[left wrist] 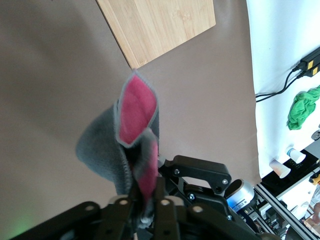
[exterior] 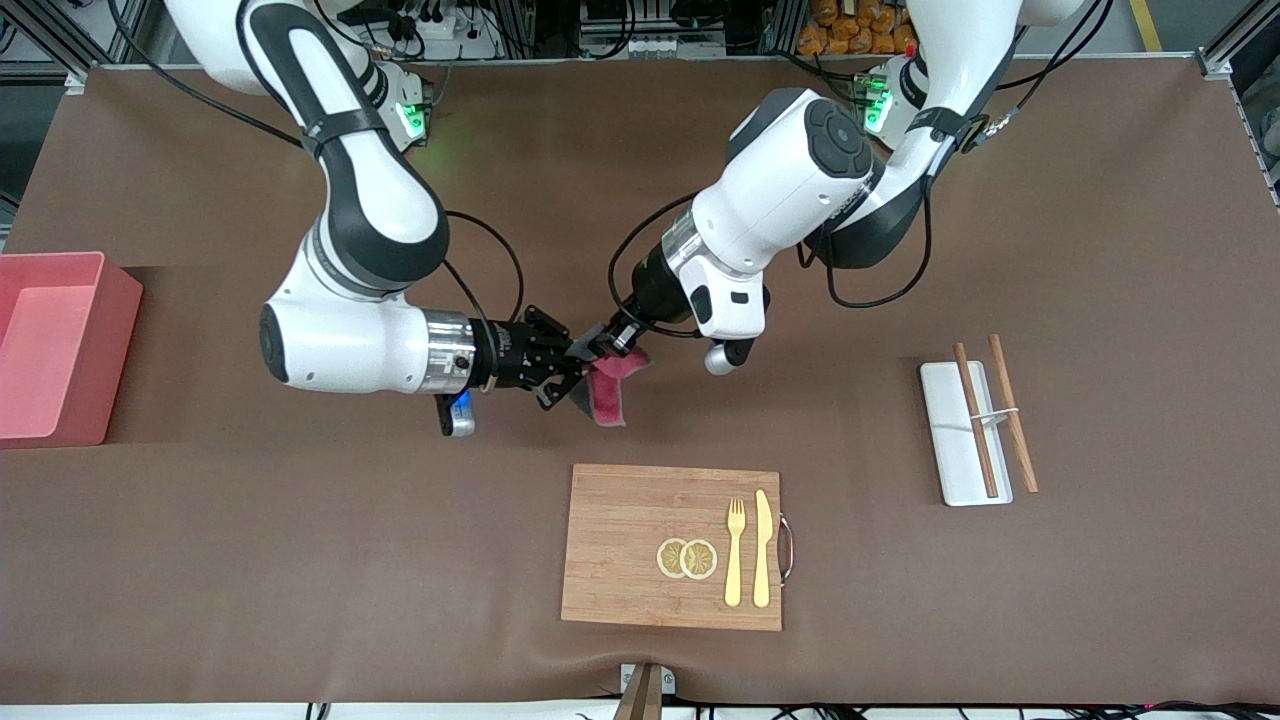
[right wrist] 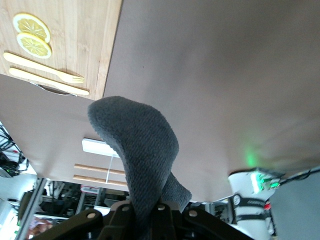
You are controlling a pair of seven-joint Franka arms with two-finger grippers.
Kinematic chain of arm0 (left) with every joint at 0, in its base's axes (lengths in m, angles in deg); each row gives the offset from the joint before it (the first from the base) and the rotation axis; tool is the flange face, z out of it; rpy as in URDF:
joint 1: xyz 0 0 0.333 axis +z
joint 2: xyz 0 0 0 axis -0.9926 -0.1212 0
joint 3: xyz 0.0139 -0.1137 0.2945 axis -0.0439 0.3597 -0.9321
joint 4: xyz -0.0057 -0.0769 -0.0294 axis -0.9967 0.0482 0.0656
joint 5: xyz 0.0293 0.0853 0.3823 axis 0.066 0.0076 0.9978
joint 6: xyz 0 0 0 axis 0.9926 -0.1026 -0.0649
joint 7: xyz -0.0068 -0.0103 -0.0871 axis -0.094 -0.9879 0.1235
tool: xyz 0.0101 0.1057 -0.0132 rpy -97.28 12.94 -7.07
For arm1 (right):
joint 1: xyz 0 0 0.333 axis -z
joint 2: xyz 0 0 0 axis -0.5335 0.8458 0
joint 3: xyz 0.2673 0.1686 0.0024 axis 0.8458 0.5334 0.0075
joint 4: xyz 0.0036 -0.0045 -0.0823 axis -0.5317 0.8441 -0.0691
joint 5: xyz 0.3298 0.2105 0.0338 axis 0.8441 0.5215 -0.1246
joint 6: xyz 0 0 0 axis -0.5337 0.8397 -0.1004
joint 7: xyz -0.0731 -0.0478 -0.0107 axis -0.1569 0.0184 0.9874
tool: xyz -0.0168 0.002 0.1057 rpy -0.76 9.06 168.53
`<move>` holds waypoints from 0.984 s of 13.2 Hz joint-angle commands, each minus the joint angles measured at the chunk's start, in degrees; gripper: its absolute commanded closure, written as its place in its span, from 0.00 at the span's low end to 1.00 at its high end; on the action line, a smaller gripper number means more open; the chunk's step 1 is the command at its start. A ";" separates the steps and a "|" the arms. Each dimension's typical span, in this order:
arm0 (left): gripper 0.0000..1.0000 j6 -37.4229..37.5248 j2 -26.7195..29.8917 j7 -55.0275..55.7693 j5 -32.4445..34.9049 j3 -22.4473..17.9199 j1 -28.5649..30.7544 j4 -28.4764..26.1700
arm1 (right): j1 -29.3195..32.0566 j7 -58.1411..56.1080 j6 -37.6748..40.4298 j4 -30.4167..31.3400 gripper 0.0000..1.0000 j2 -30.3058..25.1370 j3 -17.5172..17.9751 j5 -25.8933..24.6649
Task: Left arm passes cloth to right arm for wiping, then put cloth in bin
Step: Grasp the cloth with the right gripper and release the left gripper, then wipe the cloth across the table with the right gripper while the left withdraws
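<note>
Fingers of the right gripper clamp the cloth. Left gripper fingers pinch it too, above the surface near the cutting board.

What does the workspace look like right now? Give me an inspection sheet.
Surface: brown table.
Job's things: cloth held in the air between both grippers; bin at the right arm's end.
Clutter: board with lemon slices, fork, knife; white tray with chopsticks.
Grippers: left gripper and right gripper both on the cloth.
Cables: black cables looping along both arms.
Surroundings: frame and clutter past the table's edge.
</note>
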 commanded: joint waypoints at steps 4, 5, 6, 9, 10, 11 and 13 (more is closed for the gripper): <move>0.00 10.12 6.93 -0.18 5.40 -0.65 4.52 -0.60 | 1.91 -13.97 0.87 -0.27 1.00 4.38 0.37 -17.61; 0.00 13.11 7.99 -0.27 7.68 -0.74 5.67 -0.60 | 2.09 -17.67 -0.43 -0.18 1.00 5.35 0.20 -21.04; 0.00 15.83 9.31 -0.44 11.36 -0.65 6.64 -0.60 | 2.96 -21.01 -1.93 -0.01 1.00 6.32 0.28 -23.51; 0.00 26.29 11.95 -11.64 16.40 -0.65 9.88 -0.51 | 5.33 -32.78 -5.52 2.44 1.00 8.26 0.11 -29.75; 0.00 28.32 12.48 -16.56 16.41 -0.65 11.29 -0.43 | 7.00 -37.17 -6.94 4.28 1.00 8.18 0.11 -33.26; 0.00 29.82 12.92 -19.83 16.41 -0.65 12.43 -0.34 | 9.19 -40.87 -6.95 4.73 1.00 8.18 0.11 -35.56; 0.00 32.98 13.80 -25.46 16.49 -0.74 14.46 -0.34 | 14.19 -51.22 -8.95 7.27 1.00 8.44 0.11 -39.08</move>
